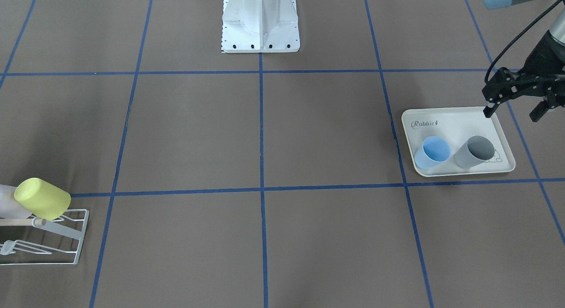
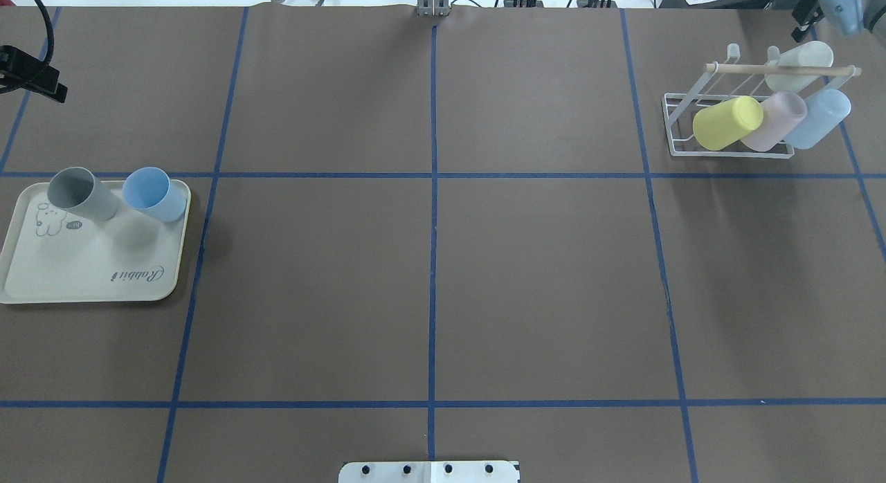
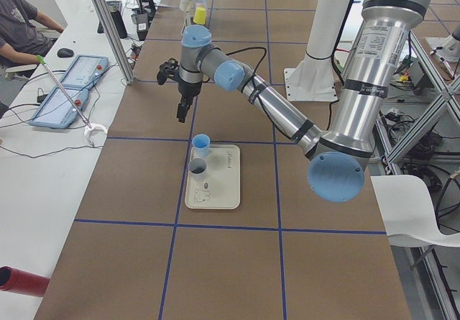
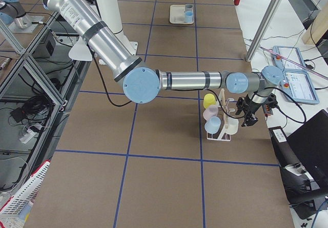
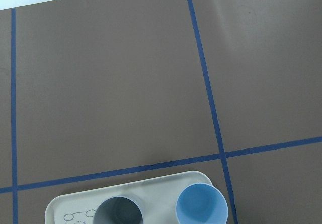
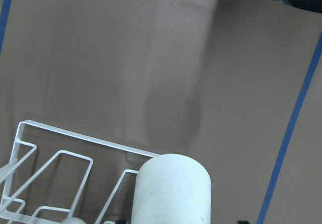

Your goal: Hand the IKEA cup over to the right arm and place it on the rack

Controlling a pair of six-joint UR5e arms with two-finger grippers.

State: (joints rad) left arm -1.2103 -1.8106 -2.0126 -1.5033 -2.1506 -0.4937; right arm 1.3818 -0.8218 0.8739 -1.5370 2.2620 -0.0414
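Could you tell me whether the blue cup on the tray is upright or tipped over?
Upright: the blue cup stands on the tray mouth up; the left wrist view looks into its opening.

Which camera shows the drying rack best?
Overhead exterior: the rack shows whole, end to end. Front-facing crops it at the picture's edge; exterior right shows it small and end-on; the right wrist catches only part of its wire base; exterior left shows it tiny and far; left wrist, nothing.

Overhead, front views face each other, share tray [image 2: 83,265], rack [image 2: 668,123]; wrist cameras close, downward.
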